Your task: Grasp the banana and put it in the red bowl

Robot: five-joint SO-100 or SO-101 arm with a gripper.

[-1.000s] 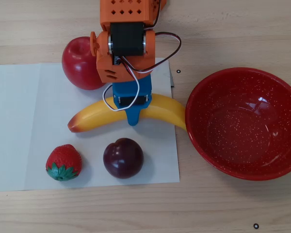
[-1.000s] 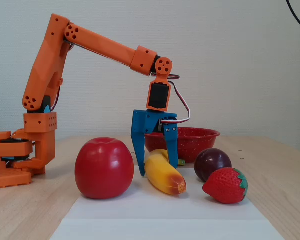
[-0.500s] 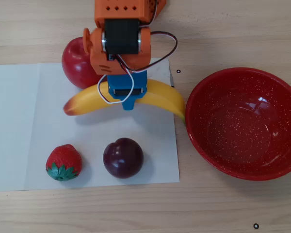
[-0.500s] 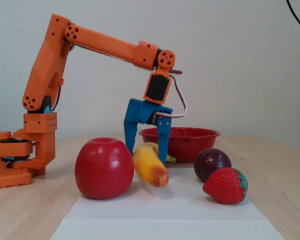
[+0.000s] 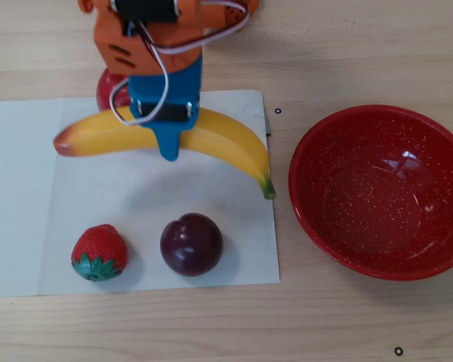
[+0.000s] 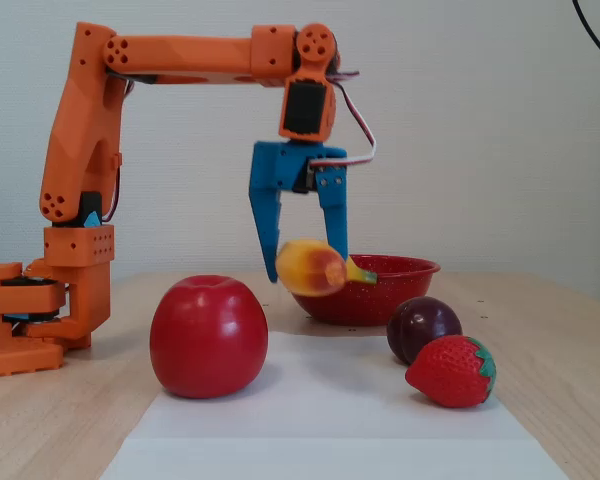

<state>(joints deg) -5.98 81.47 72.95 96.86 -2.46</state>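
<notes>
The yellow banana (image 5: 226,143) has its orange-red tip at the left and its green stem at the right in the overhead view. In the fixed view the banana (image 6: 310,268) hangs end-on, lifted off the table. My blue gripper (image 5: 167,134) is shut on its middle, one finger on each side (image 6: 305,262). The speckled red bowl (image 5: 309,151) stands empty to the right of the paper, and in the fixed view it (image 6: 385,298) sits behind the banana.
A red apple (image 5: 108,90) (image 6: 208,337) lies partly under the arm. A dark plum (image 5: 191,243) (image 6: 423,328) and a strawberry (image 5: 98,253) (image 6: 452,372) lie on the white paper (image 5: 23,188). The orange arm base (image 6: 40,320) stands at the left.
</notes>
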